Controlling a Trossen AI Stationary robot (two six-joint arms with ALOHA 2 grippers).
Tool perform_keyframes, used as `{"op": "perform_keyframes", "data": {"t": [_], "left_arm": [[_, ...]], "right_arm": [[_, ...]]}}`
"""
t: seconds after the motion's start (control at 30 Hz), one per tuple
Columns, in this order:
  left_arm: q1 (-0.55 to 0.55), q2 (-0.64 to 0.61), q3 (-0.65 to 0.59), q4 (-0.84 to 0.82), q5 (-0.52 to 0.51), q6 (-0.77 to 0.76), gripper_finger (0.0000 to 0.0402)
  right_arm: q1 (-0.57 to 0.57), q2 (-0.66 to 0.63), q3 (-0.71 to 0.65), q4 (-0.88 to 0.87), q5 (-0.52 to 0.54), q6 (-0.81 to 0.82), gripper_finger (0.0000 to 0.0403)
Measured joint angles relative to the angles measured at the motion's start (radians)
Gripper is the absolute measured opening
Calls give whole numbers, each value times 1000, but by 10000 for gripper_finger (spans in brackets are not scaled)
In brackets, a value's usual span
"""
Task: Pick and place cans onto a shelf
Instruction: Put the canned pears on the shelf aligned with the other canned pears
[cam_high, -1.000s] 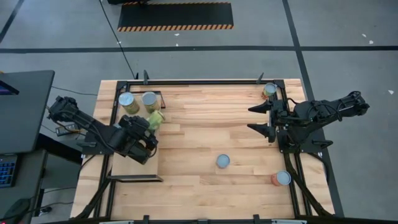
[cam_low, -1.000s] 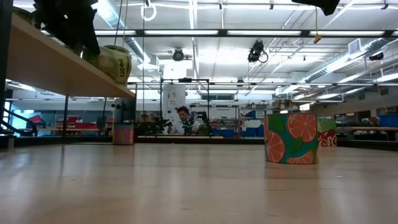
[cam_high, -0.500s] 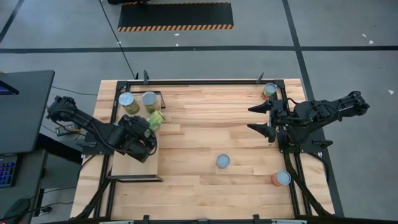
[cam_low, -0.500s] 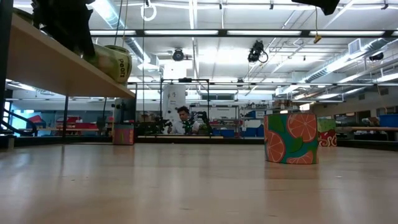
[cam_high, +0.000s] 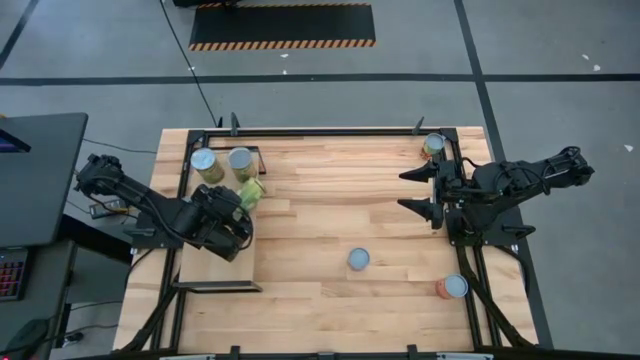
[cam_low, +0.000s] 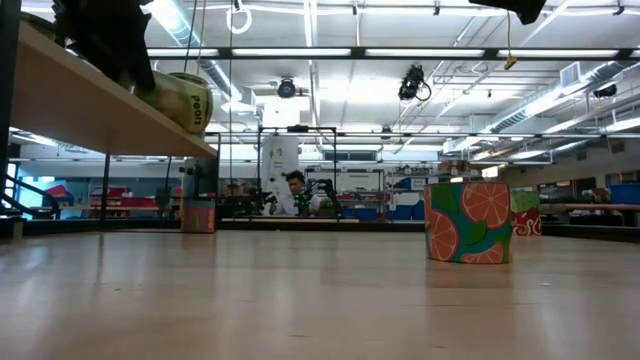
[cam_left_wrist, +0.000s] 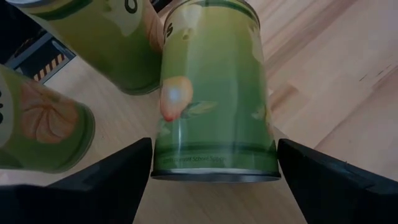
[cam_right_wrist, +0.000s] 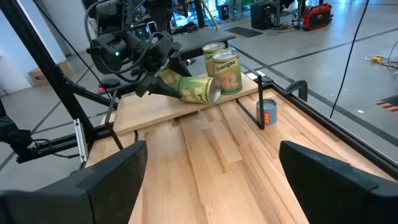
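Note:
The shelf (cam_high: 215, 270) stands along the table's left side. Two green cans (cam_high: 203, 162) (cam_high: 240, 160) stand upright on its far end. A third green can (cam_high: 252, 190) lies tilted at the shelf's right edge, and my left gripper (cam_high: 243, 198) is shut on it, slanting down. In the right wrist view this can (cam_right_wrist: 194, 88) points its silver end sideways, out past the shelf's edge. My right gripper (cam_high: 405, 190) hangs open above the table's right side, holding nothing. My left gripper pinches the tilted can's two opposite sides near its upper end (cam_left_wrist: 214, 163), one finger (cam_left_wrist: 118, 177) on each side. The fingers slant down from the table's left and lie along the can. Whether the can's lower end (cam_right_wrist: 211, 96) touches the shelf board, I cannot tell.
On the tabletop stand a bluish can (cam_high: 359, 260) near the middle, an orange-red can (cam_high: 453, 287) at the near right, and another can (cam_high: 433, 145) at the far right corner. A black frame (cam_high: 330, 131) runs along the table's far edge. Bare wood lies between shelf and bluish can.

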Motion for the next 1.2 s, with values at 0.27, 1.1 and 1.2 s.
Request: {"op": "perform_keyframes", "data": {"t": [0.27,1.1,1.2], "left_arm": [[0,0,0,0,3,0,353],[46,-1,112,19,27,76,353],[67,-1,135,19,40,76,353]], "right_arm": [[0,0,0,0,0,0,373],[0,0,0,55,0,3,373],[0,0,0,60,0,3,373]]}}
